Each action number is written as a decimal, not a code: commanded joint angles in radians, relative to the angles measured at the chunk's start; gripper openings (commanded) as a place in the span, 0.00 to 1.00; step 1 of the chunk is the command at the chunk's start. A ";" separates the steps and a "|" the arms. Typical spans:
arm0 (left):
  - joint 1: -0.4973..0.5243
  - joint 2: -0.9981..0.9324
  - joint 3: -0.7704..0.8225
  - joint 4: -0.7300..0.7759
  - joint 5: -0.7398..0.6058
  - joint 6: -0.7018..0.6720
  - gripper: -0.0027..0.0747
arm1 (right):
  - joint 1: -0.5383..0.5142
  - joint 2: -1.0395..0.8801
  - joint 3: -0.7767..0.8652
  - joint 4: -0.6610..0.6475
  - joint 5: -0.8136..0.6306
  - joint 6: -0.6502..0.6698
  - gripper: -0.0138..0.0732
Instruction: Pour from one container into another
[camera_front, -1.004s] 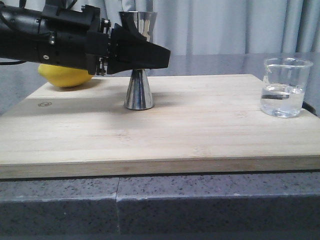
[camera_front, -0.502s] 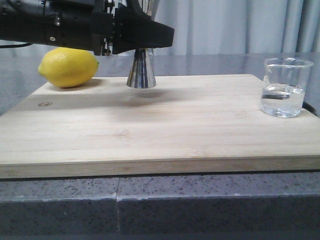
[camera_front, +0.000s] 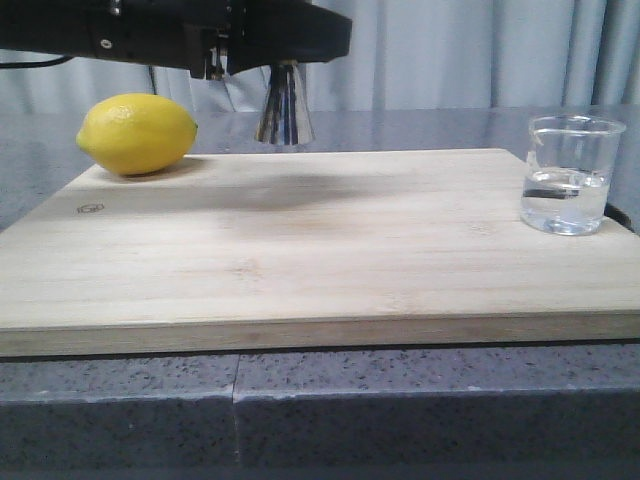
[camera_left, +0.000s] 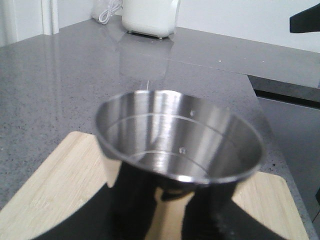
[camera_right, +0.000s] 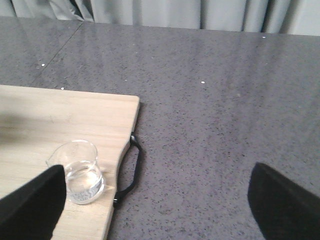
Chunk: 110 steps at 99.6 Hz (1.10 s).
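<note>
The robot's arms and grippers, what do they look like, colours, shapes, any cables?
The left arm is matte black and blocky, ending in a black gripper whose fingers taper to a wedge. Small silver screws sit at the wrist joint, and a thin dark cable runs off its left end. Of the right gripper, only two black rounded fingertips show in its wrist view.

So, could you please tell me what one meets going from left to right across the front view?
Lemon → steel jigger, held off the board in the left hand → glass beaker with clear liquid, standing at the cutting board's right edge.
</note>
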 joint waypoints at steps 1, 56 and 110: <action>-0.008 -0.081 -0.030 -0.064 0.113 -0.013 0.32 | 0.034 0.050 -0.049 0.005 -0.095 -0.013 0.91; -0.006 -0.129 0.080 -0.087 0.110 0.057 0.32 | 0.231 0.242 -0.063 0.017 -0.301 -0.013 0.91; -0.006 -0.127 0.080 -0.087 0.101 0.057 0.32 | 0.309 0.387 -0.043 0.039 -0.349 -0.013 0.91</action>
